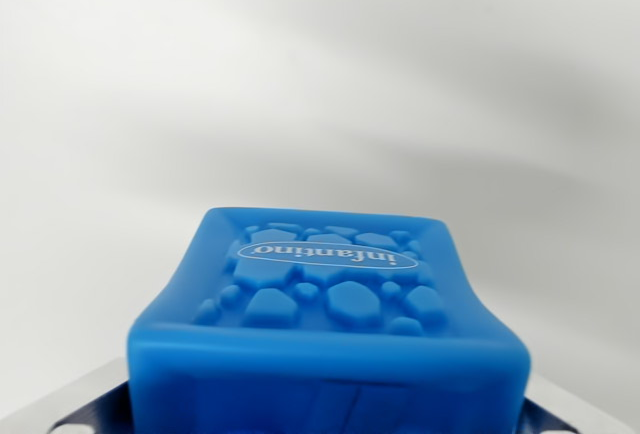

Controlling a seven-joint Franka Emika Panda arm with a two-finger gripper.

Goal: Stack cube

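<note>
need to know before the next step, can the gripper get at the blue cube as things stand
Probably yes, it looks already there: the blue cube fills the lower wrist view, with metal gripper parts flanking it at both bottom corners. Whether the fingers actually clamp it is hidden.

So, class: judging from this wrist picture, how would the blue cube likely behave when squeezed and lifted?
The blue cube probably gives slightly: its sides bow inward and its edges are rounded. Its flat faces suggest it won't roll. The pebbled top may aid grip.

Blue cube (330,324): top face has a white-outlined oval label (327,254) reading "infantino", brand name, white letters, shown upside down in the wrist view. Raised pebble bumps surround it. No other text, numbers or signs readable.
</note>
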